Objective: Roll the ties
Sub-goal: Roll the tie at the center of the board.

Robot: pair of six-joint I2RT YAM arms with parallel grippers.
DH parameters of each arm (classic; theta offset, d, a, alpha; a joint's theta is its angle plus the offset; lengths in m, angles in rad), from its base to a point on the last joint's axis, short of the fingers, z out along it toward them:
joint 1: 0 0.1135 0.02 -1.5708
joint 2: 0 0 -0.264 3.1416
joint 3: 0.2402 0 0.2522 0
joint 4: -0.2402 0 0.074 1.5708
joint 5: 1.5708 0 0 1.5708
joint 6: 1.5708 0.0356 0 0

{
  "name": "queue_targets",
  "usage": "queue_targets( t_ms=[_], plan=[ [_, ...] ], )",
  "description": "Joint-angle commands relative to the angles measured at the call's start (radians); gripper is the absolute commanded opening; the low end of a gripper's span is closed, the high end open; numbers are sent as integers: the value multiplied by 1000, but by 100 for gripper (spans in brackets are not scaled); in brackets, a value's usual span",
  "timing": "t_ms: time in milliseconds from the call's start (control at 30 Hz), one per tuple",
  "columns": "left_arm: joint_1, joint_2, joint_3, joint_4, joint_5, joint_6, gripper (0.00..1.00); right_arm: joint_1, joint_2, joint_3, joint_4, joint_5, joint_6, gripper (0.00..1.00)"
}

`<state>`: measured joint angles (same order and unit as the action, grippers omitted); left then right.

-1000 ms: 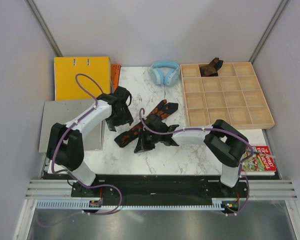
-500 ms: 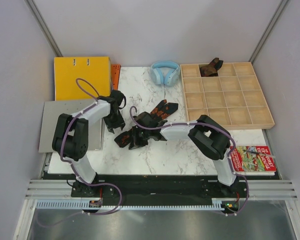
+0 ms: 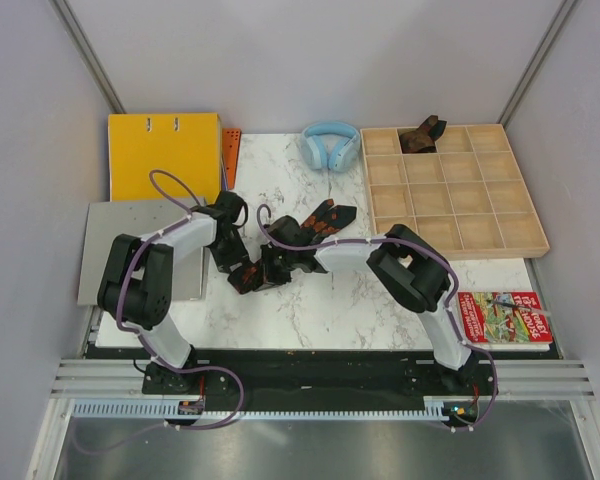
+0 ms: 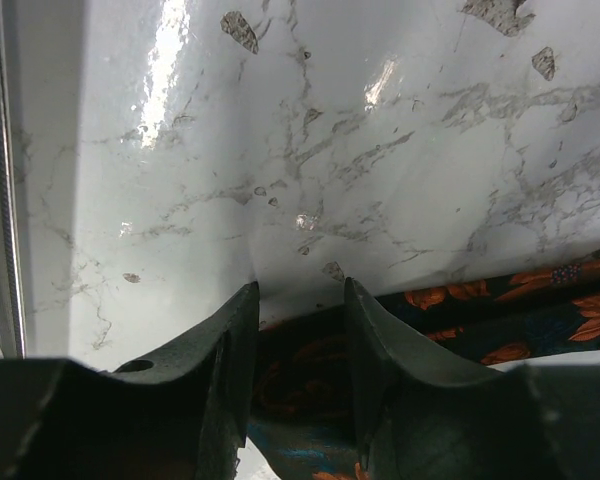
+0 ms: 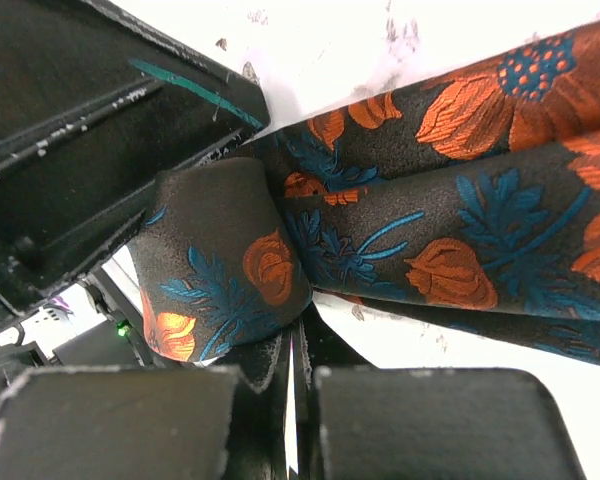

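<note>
The black tie with orange and blue flowers [image 3: 315, 225] lies slanted on the marble table [image 3: 310, 300], its near end bunched between the two grippers. My right gripper [image 3: 272, 264] is shut at that end, and a fold of the tie [image 5: 220, 250] curls over its fingertips [image 5: 292, 345]. My left gripper [image 3: 234, 256] straddles the same end from the left. Its fingers [image 4: 235, 340] stand close together with the tie [image 4: 300, 385] filling the gap between them [image 4: 300, 300]. The dark brown tie [image 3: 421, 134] sits bunched in a back cell of the wooden tray [image 3: 520, 242].
Light-blue headphones [image 3: 330, 143] lie at the back of the table. A yellow folder [image 3: 165, 155] and a grey board [image 3: 120, 250] are on the left. A colourful book [image 3: 515, 315] lies at the front right.
My right gripper has moved left along the tie to its near end. My left gripper has drawn in to that same end. The tie's near part has bunched up.
</note>
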<state>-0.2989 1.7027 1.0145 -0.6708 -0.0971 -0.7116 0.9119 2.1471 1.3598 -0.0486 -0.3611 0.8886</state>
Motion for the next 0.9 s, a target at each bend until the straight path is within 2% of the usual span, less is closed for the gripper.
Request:
queue_targets(
  t_ms=[0,300,400,533,633,800,867],
  plan=[
    [-5,11,-33,2,54,21,46,-10,37,24,4,5,-10,0],
    [40,11,93,-110,-12,70,61,-16,-113,-120,-5,17,-31,0],
    [50,-11,127,-168,-61,77,64,-18,-190,-175,-23,19,-59,0],
    [60,-98,122,-203,-82,78,75,-22,-288,-248,-57,16,-111,0],
    [61,-208,70,-191,-69,61,80,-24,-342,-228,-92,2,-143,0],
    [61,-507,-111,-132,-52,32,82,-44,-346,-96,-174,-18,-181,1],
    [61,-578,-177,-107,-15,5,81,-54,-314,-27,-189,-44,-181,1]
  ],
)
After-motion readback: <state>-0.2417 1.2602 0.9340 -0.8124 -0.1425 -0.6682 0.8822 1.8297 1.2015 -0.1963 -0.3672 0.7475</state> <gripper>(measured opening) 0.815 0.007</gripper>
